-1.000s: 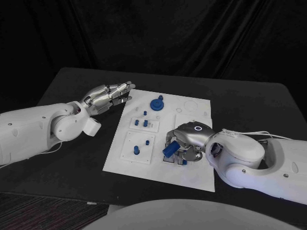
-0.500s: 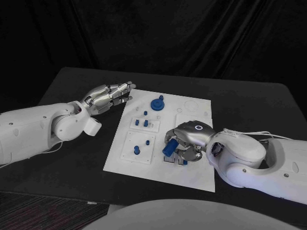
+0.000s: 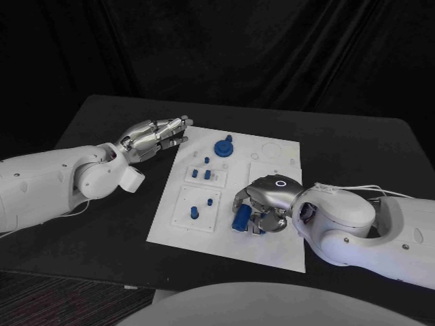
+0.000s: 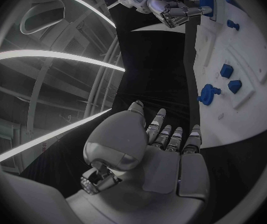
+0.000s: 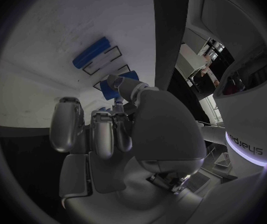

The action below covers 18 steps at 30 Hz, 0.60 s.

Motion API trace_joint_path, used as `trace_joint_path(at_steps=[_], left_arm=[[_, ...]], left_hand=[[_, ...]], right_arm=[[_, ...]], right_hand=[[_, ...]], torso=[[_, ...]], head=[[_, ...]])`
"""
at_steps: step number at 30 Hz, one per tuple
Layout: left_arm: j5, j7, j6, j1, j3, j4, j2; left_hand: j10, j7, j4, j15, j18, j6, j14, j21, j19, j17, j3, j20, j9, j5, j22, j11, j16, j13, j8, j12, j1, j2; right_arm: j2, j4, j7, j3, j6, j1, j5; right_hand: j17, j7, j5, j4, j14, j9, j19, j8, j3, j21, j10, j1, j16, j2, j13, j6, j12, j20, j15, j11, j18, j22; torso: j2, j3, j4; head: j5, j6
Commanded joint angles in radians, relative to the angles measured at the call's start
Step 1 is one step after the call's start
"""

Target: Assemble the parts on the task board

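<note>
Bare far-right task board [image 3: 276,151]; blue parts [image 3: 206,175] mid-board.

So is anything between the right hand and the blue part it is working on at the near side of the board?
Nothing visible: the right hand already holds the blue part in its fingers, right over the task board.

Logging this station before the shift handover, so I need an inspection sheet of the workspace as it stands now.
Surface: black table, bare around the board.
Job's things: white task board mid-table; small blue parts stand in it, among them a round blue knob at its far end.
Clutter: nothing seen.
Hands: left hand at the board's far left corner, holding nothing; right hand over the board's near part, holding a blue block.
Cables: thin white cable on the right arm.
Surroundings: black curtain behind.
</note>
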Motion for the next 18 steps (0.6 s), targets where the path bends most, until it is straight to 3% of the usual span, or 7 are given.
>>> trace_joint_path(at_steps=[1, 12, 14, 18], left_arm=[[0.007, 0.009, 0.010, -0.001, 0.001, 0.001, 0.001], [0.007, 0.008, 0.012, -0.002, 0.001, -0.001, 0.002], [0.007, 0.008, 0.012, -0.002, 0.001, -0.001, 0.002], [0.007, 0.007, 0.013, -0.002, 0.001, -0.002, 0.003]], left_hand=[[-0.001, 0.007, -0.001, 0.002, 0.011, 0.002, 0.000, 0.007, 0.007, -0.001, 0.000, 0.002, 0.001, -0.001, 0.002, 0.005, -0.004, 0.001, 0.004, 0.004, 0.002, 0.003], [-0.001, 0.007, 0.000, 0.002, 0.011, 0.002, 0.000, 0.007, 0.007, -0.001, 0.000, 0.002, 0.001, -0.002, 0.001, 0.004, -0.004, 0.001, 0.004, 0.004, 0.001, 0.003], [-0.001, 0.007, 0.000, 0.002, 0.011, 0.002, 0.000, 0.007, 0.007, -0.001, 0.000, 0.002, 0.001, -0.002, 0.001, 0.004, -0.004, 0.001, 0.004, 0.004, 0.001, 0.003], [-0.001, 0.007, 0.001, 0.002, 0.011, 0.000, 0.000, 0.007, 0.007, -0.001, 0.000, 0.003, 0.001, -0.002, 0.001, 0.004, -0.004, 0.001, 0.003, 0.003, 0.001, 0.004]], right_arm=[[0.000, 0.001, 0.021, 0.000, 0.058, -0.003, 0.017], [-0.003, 0.002, 0.039, 0.000, 0.042, -0.003, 0.019], [-0.004, 0.003, 0.037, 0.000, 0.034, -0.003, 0.019], [-0.005, 0.002, 0.024, 0.000, 0.014, -0.003, 0.019]], right_hand=[[0.263, 0.053, -0.009, -0.003, 0.105, 0.000, -0.003, -0.006, 0.004, -0.004, 0.106, -0.012, 0.003, -0.001, 0.264, 0.059, 0.003, -0.005, -0.008, -0.007, 0.002, 0.179], [0.263, 0.040, -0.091, -0.057, 0.105, -0.018, -0.009, -0.055, 0.049, -0.009, 0.106, 0.004, 0.003, 0.011, 0.264, 0.101, 0.003, -0.016, -0.021, -0.016, 0.004, 0.178], [0.263, 0.038, -0.113, -0.057, 0.105, -0.032, -0.010, -0.089, 0.048, -0.009, 0.106, -0.004, 0.003, 0.007, 0.264, 0.079, 0.003, -0.017, -0.022, -0.018, 0.004, 0.177], [0.263, 0.038, -0.114, -0.057, 0.105, -0.047, -0.013, -0.123, 0.045, -0.016, 0.106, -0.007, 0.003, 0.005, 0.264, 0.054, 0.003, -0.018, -0.022, -0.019, 0.006, 0.175]], torso=[[0.001, 0.0000, -0.0007], [0.000, 0.0005, -0.0007], [0.000, 0.0005, -0.0007], [-0.001, 0.0006, 0.0000]], head=[[0.000, 0.000], [0.000, 0.000], [0.000, 0.000], [0.000, 0.000]])
